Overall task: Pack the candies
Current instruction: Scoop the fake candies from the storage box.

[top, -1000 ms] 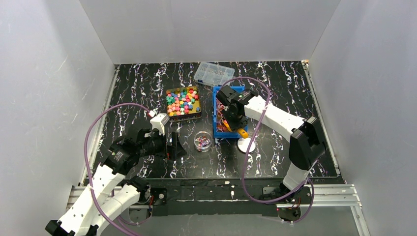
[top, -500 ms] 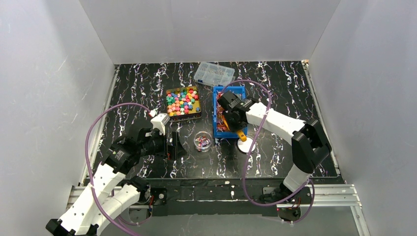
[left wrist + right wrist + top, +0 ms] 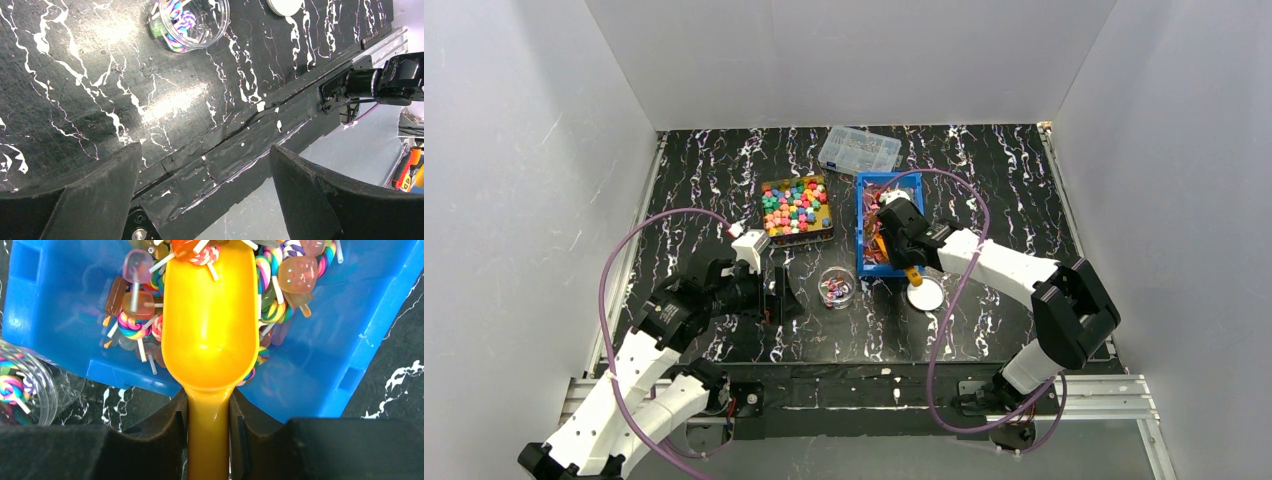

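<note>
Candies point(image 3: 136, 315): swirl lollipops and popsicle shapes on sticks, piled in the blue bin point(image 3: 45, 310), mostly toward its far and left side. A few sit at the front lip of the orange scoop point(image 3: 211, 330). The scoop bowl is inside the bin, mouth pointing at the far wall, and the handle crosses over the bin's near wall.

Right end effector point(image 3: 209, 415) is clenched on the scoop handle just outside that near wall, one finger on each side.

Clear cup point(image 3: 837, 287) sits just beside the bin's near-left corner with a few lollipops in it; can't tell if it touches the wall. White lid point(image 3: 925, 294) lies flat off the bin's near-right corner, close to the scoop handle's end.

Gold tin point(image 3: 799, 238) of chunky multicolour candies is left of the bin, with a narrow strip of bench between them. Compartment box point(image 3: 859, 150) is just past the bin's far-left corner.

Bare bench point(image 3: 1014, 180) runs right of the bin out to the side rail.

Left end effector point(image 3: 205, 150) is released, fingers spread wide, well left of the bin beyond the cup, hanging over the bench.
</note>
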{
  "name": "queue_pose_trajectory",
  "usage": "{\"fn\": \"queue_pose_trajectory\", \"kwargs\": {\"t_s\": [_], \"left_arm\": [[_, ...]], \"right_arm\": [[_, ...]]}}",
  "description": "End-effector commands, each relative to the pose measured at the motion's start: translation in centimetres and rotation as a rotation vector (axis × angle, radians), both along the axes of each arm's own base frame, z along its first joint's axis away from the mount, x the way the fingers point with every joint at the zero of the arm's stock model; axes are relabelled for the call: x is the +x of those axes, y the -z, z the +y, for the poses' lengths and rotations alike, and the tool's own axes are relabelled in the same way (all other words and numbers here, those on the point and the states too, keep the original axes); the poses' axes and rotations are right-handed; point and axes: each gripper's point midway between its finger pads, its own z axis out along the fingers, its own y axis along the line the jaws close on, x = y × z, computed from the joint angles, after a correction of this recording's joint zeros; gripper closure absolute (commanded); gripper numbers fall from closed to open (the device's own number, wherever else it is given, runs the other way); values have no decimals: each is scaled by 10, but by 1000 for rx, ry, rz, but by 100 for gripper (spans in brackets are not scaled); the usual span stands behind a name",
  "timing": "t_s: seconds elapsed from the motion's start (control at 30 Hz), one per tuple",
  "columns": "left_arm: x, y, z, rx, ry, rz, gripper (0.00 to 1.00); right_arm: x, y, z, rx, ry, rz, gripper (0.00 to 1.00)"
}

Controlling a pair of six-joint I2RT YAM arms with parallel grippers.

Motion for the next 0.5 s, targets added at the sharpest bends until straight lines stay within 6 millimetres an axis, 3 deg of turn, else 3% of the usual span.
{"fn": "queue_pose_trajectory", "kwargs": {"t_s": [0.0,0.23,0.47], "left_arm": [[1,1,2,8,-8,-2,2],[1,1,3,10,-13,-6,2],[2,1,3,11,-18,-6,2]], "right_arm": [[40,-10,12,85,48,-178,99],[41,-20,10,118,30,-255,99],[34,-14,7,146,9,-283,99]]}}
